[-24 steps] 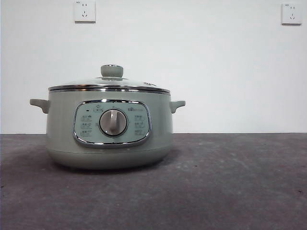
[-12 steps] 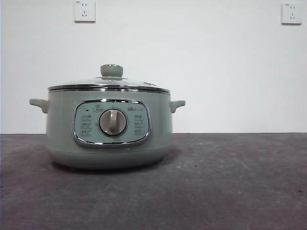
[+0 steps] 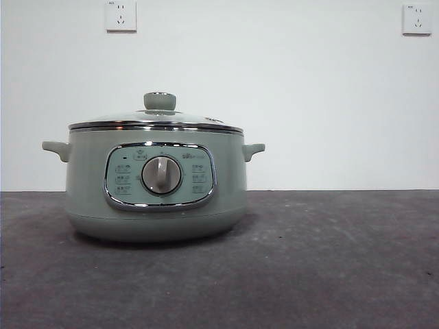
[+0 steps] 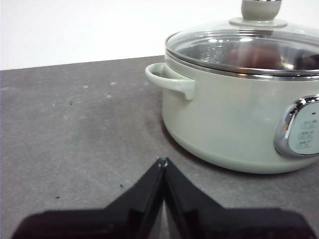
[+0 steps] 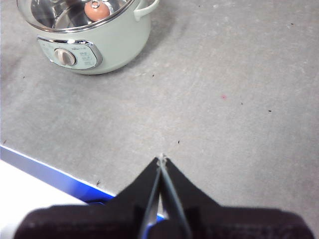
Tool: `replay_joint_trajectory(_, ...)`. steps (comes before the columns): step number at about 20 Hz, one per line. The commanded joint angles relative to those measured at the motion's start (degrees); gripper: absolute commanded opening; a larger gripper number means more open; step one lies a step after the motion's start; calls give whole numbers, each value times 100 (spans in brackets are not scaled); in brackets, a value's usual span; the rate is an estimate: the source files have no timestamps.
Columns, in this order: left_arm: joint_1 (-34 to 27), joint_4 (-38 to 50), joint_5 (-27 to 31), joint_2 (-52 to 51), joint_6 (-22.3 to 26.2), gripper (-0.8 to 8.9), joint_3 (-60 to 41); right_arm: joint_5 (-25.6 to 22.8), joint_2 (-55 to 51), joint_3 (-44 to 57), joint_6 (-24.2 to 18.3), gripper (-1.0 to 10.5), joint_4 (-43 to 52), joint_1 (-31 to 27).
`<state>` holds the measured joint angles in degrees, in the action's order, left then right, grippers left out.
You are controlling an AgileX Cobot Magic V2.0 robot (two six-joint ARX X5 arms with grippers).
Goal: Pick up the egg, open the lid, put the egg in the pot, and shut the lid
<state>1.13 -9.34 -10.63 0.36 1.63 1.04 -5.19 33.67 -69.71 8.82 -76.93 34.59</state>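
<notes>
The pale green pot (image 3: 82,192) stands left of centre on the dark table, its dial facing the front view. The glass lid (image 3: 123,120) with its green knob (image 3: 159,101) sits closed on the pot. Through the glass, the reddish-brown egg (image 5: 95,9) lies inside the pot (image 5: 119,42); in the left wrist view the egg (image 4: 254,57) shows as a brown blur under the lid (image 4: 209,47). My left gripper (image 4: 162,162) is shut and empty over the table, short of the pot's side handle (image 4: 172,81). Well away from the pot, my right gripper (image 5: 161,159) is shut and empty.
A white wall behind the table carries two sockets (image 3: 121,15) (image 3: 417,19). The table's blue front edge (image 5: 50,172) runs close to the right gripper. Neither arm shows in the front view.
</notes>
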Motion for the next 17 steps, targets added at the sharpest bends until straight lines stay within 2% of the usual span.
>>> replay_joint_trajectory(1, -17, 39, 7, 13, -57, -3, -59, -26, -9, 50, 61, 2, 20, 4)
replay_joint_trajectory(13, -17, 39, 4, 162, -57, -3, -59, -39, -9, 50, 59, 2, 20, 4)
replay_joint_trajectory(15, -17, 42, 4, 170, -57, -3, -59, -374, -26, 50, -323, 2, 164, -52)
replay_joint_trajectory(17, -17, 42, 7, 184, -57, -3, -59, -686, -166, 98, -791, 2, 732, -402)
